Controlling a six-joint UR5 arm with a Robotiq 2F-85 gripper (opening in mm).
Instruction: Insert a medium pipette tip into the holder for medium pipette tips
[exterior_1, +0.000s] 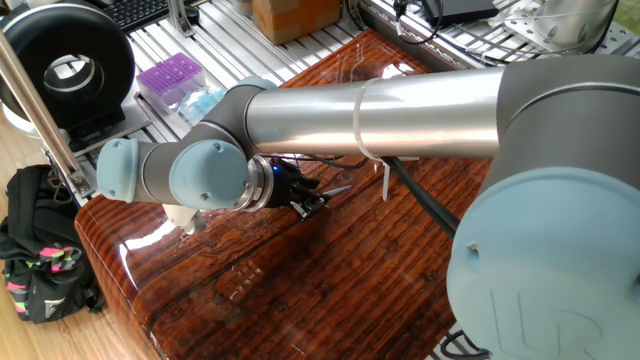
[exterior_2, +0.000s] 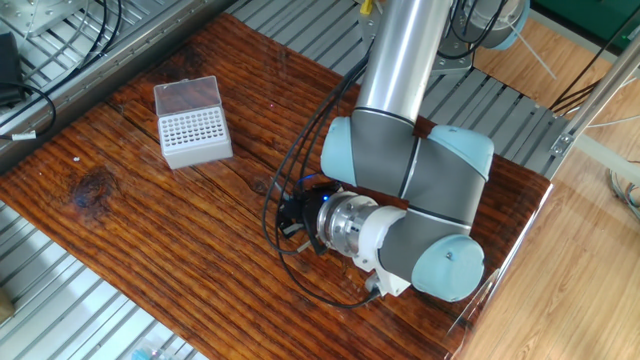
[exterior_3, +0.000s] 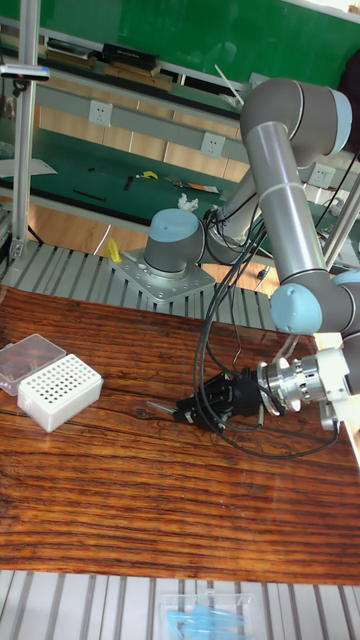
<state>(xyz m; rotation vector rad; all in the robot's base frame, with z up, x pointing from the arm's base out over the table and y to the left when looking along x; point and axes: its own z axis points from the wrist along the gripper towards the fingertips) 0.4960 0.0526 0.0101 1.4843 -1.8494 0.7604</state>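
Note:
My gripper (exterior_3: 185, 409) slants down just above the wooden table (exterior_3: 120, 500), pointing left, shut on the medium pipette tip (exterior_3: 160, 407). The tip is a thin grey sliver sticking out past the fingers. In one fixed view the same tip (exterior_1: 337, 189) juts from the gripper (exterior_1: 310, 203) under the arm's wrist. The holder for medium pipette tips (exterior_2: 196, 136) is a white box with a grid of holes and a clear lid (exterior_2: 187, 96) folded back. It stands at the table's far left (exterior_3: 59, 390), well apart from the gripper. The arm hides it in one fixed view.
A purple tip box (exterior_1: 170, 77) and a light-blue pack (exterior_1: 204, 101) lie on the metal rack beyond the table. In another fixed view the same light-blue pack (exterior_3: 208, 610) sits on the rack by the near edge. A black backpack (exterior_1: 38, 250) is on the floor. Cables (exterior_3: 215, 330) loop from the wrist.

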